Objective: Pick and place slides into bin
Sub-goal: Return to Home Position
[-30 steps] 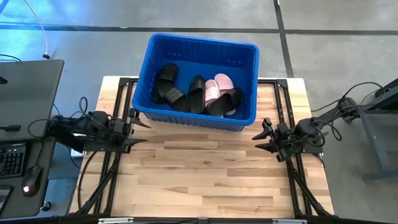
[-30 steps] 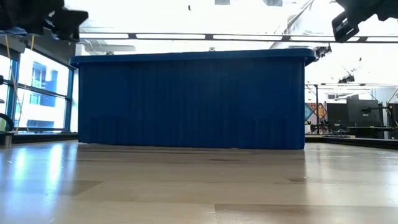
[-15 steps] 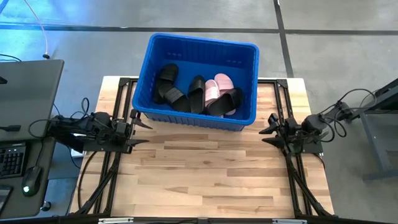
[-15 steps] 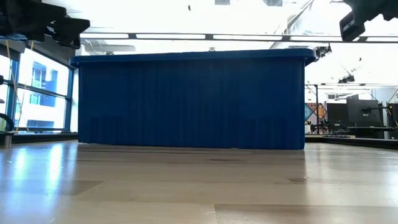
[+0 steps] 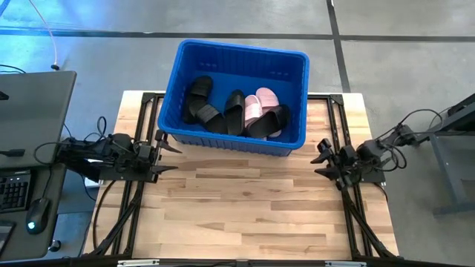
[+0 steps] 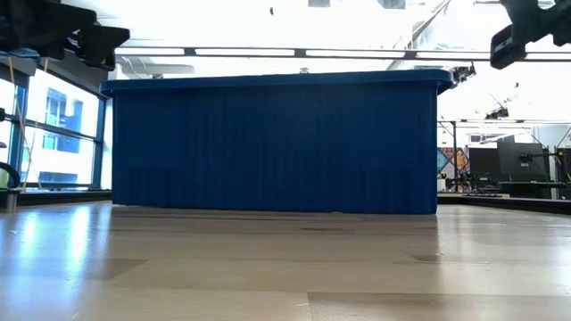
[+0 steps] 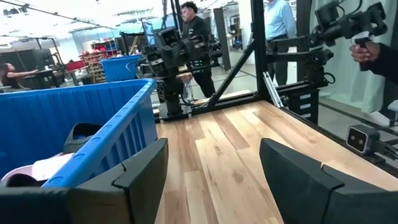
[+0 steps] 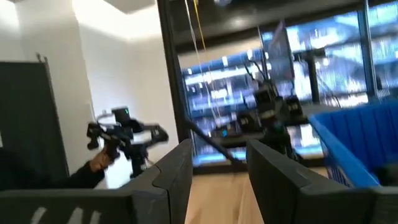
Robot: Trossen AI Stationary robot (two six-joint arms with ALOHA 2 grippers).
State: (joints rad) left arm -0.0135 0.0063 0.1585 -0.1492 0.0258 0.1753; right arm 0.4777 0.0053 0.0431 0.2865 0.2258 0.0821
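Matte black slides (image 5: 199, 100) and light pink slides (image 5: 261, 99) lie heaped inside the large bright blue slotted plastic bin (image 5: 245, 46) at the far edge of the pale wooden table (image 5: 245, 200); none shows on the tabletop, so placing appears complete. Over the last second the right gripper (image 5: 319, 157) has drawn back toward the table's right edge, while the left gripper (image 5: 171, 157) has held at the left. Both have their fingers spread and empty, outside the bin near its front corners and clear of the slides.

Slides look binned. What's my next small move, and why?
Probably pull the right claw back to its edge of the wooden table and park it. Every black or pink wide-strap slide in view lies inside the bright blue slotted plastic bin; it and the waiting left claw are open and empty.
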